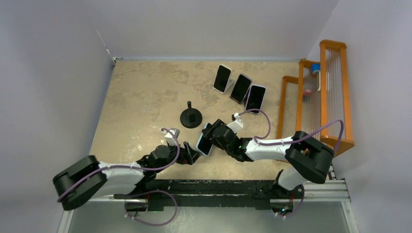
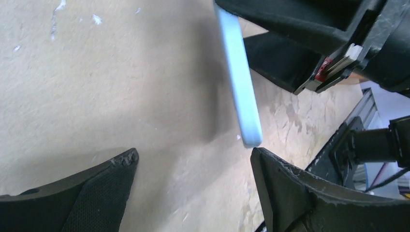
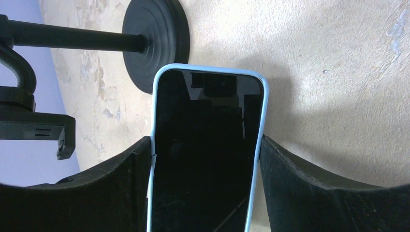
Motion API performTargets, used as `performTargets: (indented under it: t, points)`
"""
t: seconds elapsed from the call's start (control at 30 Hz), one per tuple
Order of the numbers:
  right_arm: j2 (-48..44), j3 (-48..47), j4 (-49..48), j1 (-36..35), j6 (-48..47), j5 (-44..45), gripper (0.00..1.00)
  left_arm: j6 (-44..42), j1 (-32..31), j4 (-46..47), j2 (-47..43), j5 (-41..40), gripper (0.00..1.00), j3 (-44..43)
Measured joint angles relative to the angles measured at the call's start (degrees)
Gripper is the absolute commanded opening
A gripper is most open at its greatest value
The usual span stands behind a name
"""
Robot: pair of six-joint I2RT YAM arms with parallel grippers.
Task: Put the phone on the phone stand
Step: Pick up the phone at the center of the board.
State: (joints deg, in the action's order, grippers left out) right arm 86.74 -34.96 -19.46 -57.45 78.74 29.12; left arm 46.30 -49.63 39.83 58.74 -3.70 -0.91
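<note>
The right pincer [image 3: 207,147] pinches the phone [image 3: 203,111] by its two long edges, high on the body, so the lower half stands free of the fingers. It holds the handset in the air over the bench [image 1: 141,92], near the phone stand [image 1: 191,117] and on the stand's front side; the stand itself carries nothing. The left pincer [image 2: 193,166] hangs spread wide just beside the phone's lower end and grips nothing. From its own camera the handset's thin edge passes close above one finger, and I cannot tell whether they touch.

To my eye the step in hand is passing the phone from the right pincer to the left. After that, the aim is the holder [image 3: 34,128] at the top of the post [image 3: 72,37], not the round base. The phone's back should meet the holder squarely, with the screen facing outward. The approach wants to be slow, since a thin post on a small base looks easy to knock over. The spread left pincer is well placed to take the phone's lower end. The right pincer should let go only once the left one has hold of the phone.

The phone is slim, with a dark, glossy screen that throws back reflections, and a pale blue case with rounded corners. Those smooth sides look slippery, so a tilt in the grip could let it slide. Three other phones [image 1: 241,88] lean propped up at the back of the bench, which suggests the pose to aim for.
</note>
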Motion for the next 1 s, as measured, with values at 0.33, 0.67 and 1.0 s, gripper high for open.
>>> performTargets:
  t: [0.33,0.67,1.0]
  points:
    - [-0.02,-0.17,0.7,-0.31,1.22,1.81,0.45,2.62,-8.41,9.64,12.87,-10.82,0.87,-2.01]
    - [0.0,-0.17,0.57,-0.42,1.2,1.77,0.46,2.08,-8.7,16.06,13.7,-15.69,0.56,-2.1]
    - [1.09,-0.17,-0.13,-0.72,1.2,1.38,0.46,2.82,-8.72,26.71,29.46,-12.59,0.09,-4.37]
